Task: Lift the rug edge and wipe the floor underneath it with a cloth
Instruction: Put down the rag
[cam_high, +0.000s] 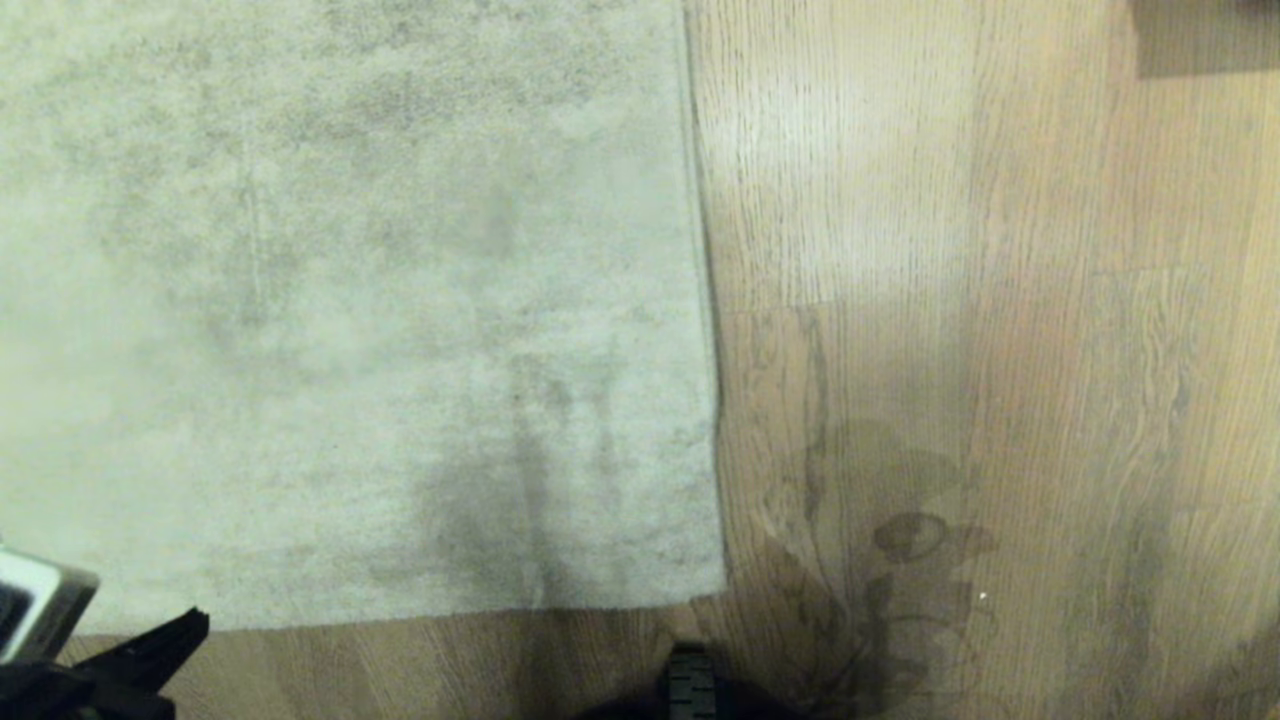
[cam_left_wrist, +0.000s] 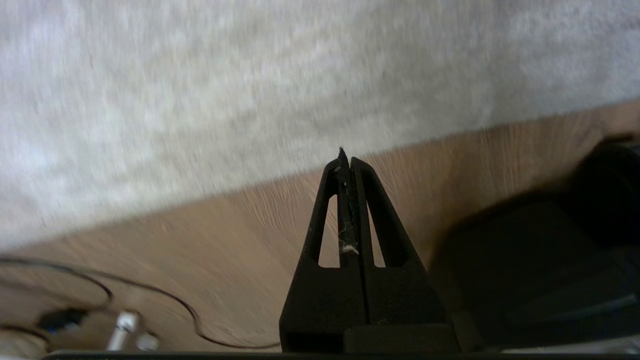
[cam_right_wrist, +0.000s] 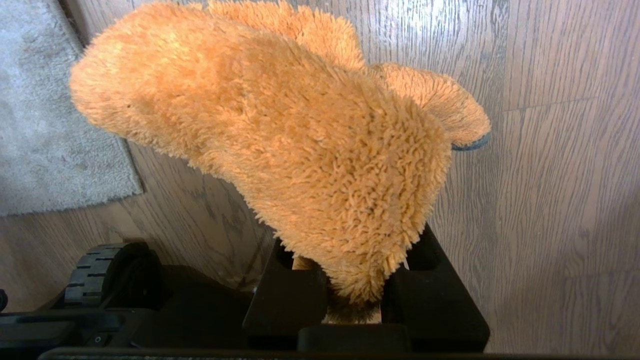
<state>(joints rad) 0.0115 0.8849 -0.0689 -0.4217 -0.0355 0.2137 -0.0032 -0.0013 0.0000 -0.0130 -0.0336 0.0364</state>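
Note:
The pale grey rug (cam_high: 350, 300) lies flat on the oak-look floor (cam_high: 1000, 350). The rug edge (cam_high: 705, 300) runs straight down to a corner (cam_high: 722, 590), and the near border (cam_high: 400, 615) runs off to the left. My left gripper (cam_high: 190, 632) hovers low at the left, over the floor just short of that near border (cam_left_wrist: 250, 182). It (cam_left_wrist: 346, 159) is shut and holds nothing but lint. My right gripper (cam_right_wrist: 352, 280) is shut on the fluffy orange cloth (cam_right_wrist: 300, 135), which hides its fingertips. A teal bit (cam_right_wrist: 470, 145) shows at the cloth's far end. The rug corner (cam_right_wrist: 132, 187) lies to one side of the cloth.
My base's ribbed wheel (cam_high: 690, 685) sits on the floor just in front of the rug corner and also shows by the right gripper (cam_right_wrist: 95, 277). A thin dark cable (cam_left_wrist: 150, 295) loops over the floor near the left arm. A dark object (cam_high: 1200, 35) lies far right.

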